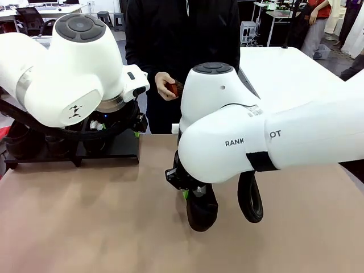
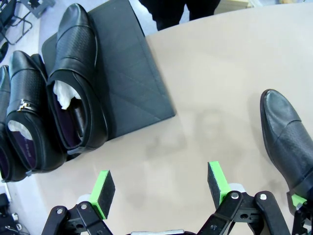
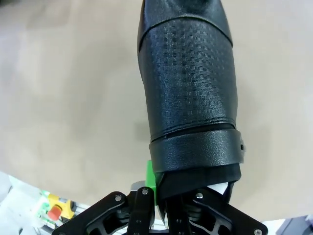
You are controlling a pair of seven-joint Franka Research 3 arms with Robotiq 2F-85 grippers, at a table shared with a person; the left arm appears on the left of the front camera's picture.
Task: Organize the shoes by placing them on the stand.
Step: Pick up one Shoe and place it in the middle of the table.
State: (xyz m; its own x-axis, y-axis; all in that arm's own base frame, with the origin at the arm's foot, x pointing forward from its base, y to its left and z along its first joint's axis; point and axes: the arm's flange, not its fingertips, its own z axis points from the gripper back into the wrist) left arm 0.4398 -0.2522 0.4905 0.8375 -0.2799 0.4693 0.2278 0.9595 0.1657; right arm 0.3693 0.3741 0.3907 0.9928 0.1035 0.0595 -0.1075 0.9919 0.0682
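Front view, near to far. Item one: my right gripper [image 1: 190,190], low over the tan table [image 1: 85,227] near its middle, pinching the heel end of a shoe [image 1: 202,211]. That shoe hangs toe-down just above or at the table; I cannot tell if it touches. In my right wrist view its textured upper [image 3: 188,88] runs away from the wrist, with a green pad [image 3: 150,180] pressed to its heel collar.

Item two: my left gripper [image 2: 161,188], seen in my left wrist view, spread wide with nothing between the pads, above bare table just beside the stand's near edge.

Item three: stand [image 2: 129,78], black, at the far left of the table. Three shoes sit on it side by side: a textured one [image 2: 76,73] with white paper inside, a smooth one [image 2: 27,112] with a metal bit beside it, and a third cut off at the picture's edge [image 2: 4,117]. A bare stretch of panel lies beside the textured shoe.

Item four: person at the far side, one hand [image 1: 165,85] holding a reddish-brown brush [image 1: 174,89].
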